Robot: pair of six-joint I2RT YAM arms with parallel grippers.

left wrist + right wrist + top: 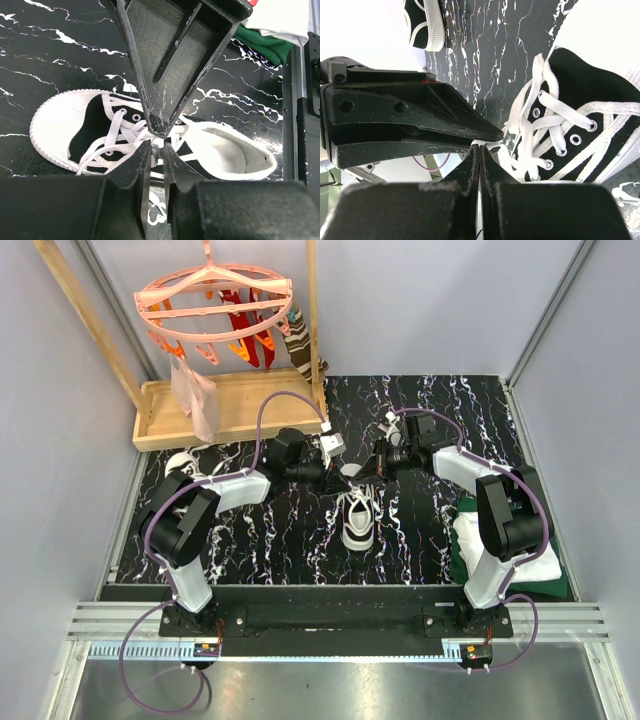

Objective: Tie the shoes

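Note:
One black sneaker [358, 518] with a white toe cap lies mid-table, toe toward the back. It also shows in the left wrist view [90, 125] and the right wrist view [585, 100]. Its white laces [117, 142] are loose over the tongue. My left gripper [337, 480] and right gripper [366, 473] meet tip to tip just above the shoe's laces. The left gripper [157, 150] is shut on a piece of white lace. The right gripper [480, 147] is shut on a lace [492, 146] at its tips. The second sneaker [186, 466] lies at the left, partly behind the left arm.
A folded white-and-green cloth [476, 540] lies at the right beside the right arm. A wooden tray [235, 410] stands at the back left under a pink hanger rack [215, 300] with a striped sock [300, 345]. Grey walls enclose the black marble-patterned table [270, 540].

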